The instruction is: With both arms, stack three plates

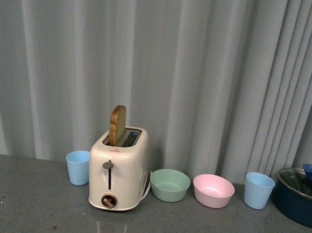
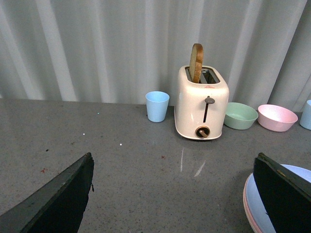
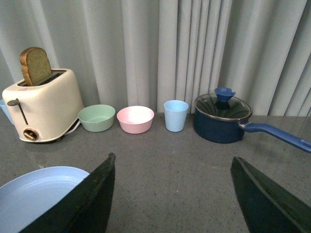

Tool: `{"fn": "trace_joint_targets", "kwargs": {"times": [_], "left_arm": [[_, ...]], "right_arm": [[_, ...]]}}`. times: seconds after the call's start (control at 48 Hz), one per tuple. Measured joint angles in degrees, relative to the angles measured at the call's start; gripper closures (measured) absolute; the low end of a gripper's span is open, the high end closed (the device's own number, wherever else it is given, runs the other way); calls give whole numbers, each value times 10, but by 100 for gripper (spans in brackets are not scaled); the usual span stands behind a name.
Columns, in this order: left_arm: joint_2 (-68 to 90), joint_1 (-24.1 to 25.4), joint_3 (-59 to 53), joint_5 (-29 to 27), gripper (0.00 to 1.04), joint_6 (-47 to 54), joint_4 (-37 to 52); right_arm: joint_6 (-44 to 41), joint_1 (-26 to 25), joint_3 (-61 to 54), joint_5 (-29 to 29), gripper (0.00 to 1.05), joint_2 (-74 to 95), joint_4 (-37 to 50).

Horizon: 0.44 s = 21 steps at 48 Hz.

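Observation:
A light blue plate (image 2: 256, 201) lies on a pink plate (image 2: 246, 206), of which only the rim shows, on the grey countertop. My left gripper (image 2: 173, 167) is open over bare counter, and its one finger (image 2: 286, 199) covers part of the stack. In the right wrist view the light blue plate (image 3: 34, 194) sits beside and partly behind one finger (image 3: 92, 194) of my open right gripper (image 3: 173, 162). Nothing is between the fingers of either gripper. The front view shows neither plates nor arms.
Along the curtain stand a cream toaster (image 1: 118, 167) with a slice of toast, two light blue cups (image 1: 78, 167) (image 1: 259, 190), a green bowl (image 1: 169, 184), a pink bowl (image 1: 213, 190) and a dark blue lidded pot (image 3: 222, 118) whose handle (image 3: 277, 135) sticks out.

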Motion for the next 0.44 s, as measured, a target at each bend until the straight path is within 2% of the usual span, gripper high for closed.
{"fn": "trace_joint_targets", "kwargs": {"times": [0.104,0.167,0.438], "left_arm": [[0,0,0,0,7,0,0],[0,0,0,0,7,0,0],[0,0,0,0,7,0,0]], "right_arm": [[0,0,0,0,12,0,0],[1,0,0,0,5,0,0],[0,0,0,0,7,0,0]]}}
